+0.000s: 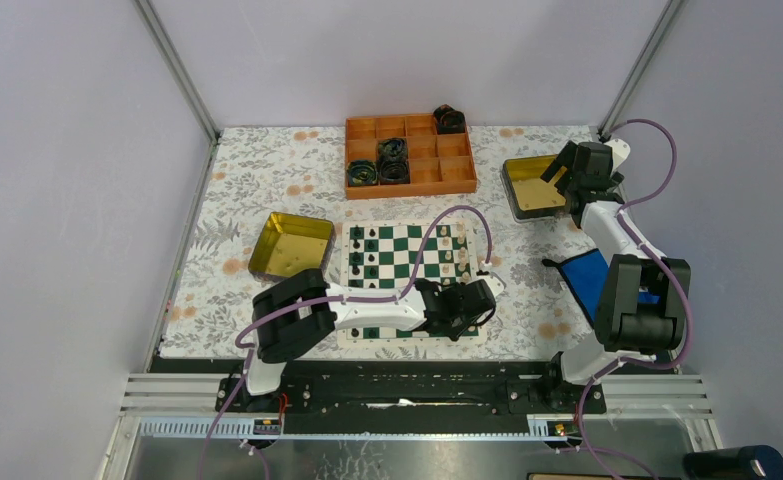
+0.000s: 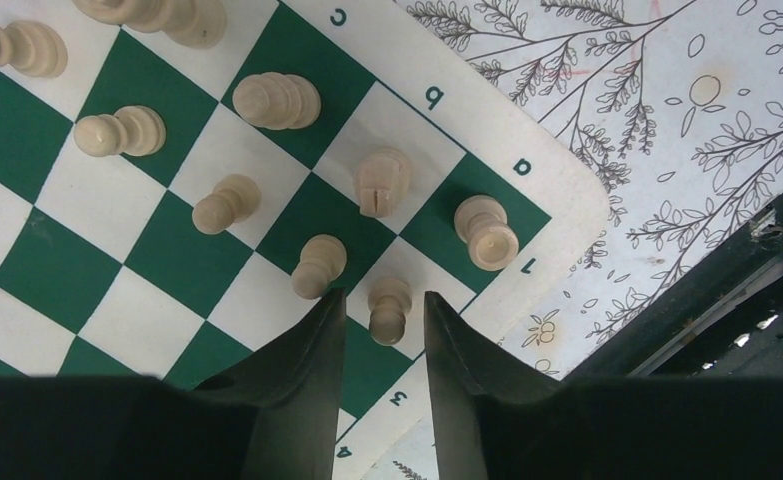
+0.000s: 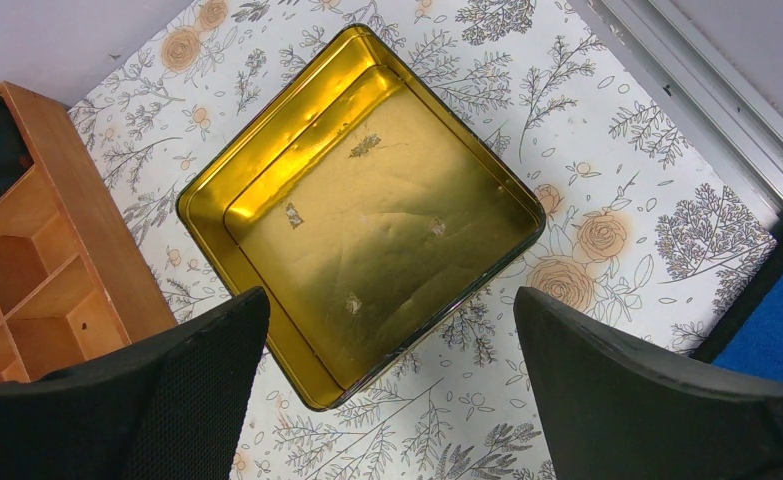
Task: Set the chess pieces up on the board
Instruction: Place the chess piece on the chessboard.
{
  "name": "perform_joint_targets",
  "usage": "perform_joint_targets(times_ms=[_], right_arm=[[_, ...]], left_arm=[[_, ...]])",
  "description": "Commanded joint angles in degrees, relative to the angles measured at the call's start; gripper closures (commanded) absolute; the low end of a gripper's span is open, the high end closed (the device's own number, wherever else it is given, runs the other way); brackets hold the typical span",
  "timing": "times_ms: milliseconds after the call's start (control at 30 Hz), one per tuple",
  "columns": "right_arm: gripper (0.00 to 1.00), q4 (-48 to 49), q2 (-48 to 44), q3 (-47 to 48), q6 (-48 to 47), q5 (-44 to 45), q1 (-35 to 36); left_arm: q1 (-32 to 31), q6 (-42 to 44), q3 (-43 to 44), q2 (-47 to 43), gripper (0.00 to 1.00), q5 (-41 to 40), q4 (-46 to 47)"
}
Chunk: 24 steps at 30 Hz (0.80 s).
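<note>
One cream pawn (image 2: 389, 310) matters here. It stands upright on a white square near the corner of the board (image 2: 567, 200), right between the tips of the left gripper (image 2: 382, 300), long axis pointing up toward the wrist. Jaws are narrow but parted, with the pads just off the pawn on both sides as far as we see, so nothing is held. We judge a straight lift clears it; the neighbours sit close. The right gripper (image 3: 389, 300) is wide and empty over the gold tin (image 3: 267, 150), well apart from the board.

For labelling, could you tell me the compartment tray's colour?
The tray is orange, best seen in the top view.
</note>
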Motion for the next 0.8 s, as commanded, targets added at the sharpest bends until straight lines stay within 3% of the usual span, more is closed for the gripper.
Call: perform_joint_targets(times_ms=[0,767], right_arm=[[0.0,2.3,-1.7,0.4,0.2,0.6,-0.2],[0.0,3.0,-3.4,-1.1,0.7,0.1,-0.2]], left_arm=[[-0.5,-0.3,1.2,-1.2,0.59,-1.2,-0.7],[-1.4,-1.2,0.5,-1.5,0.64,-0.3,-1.3]])
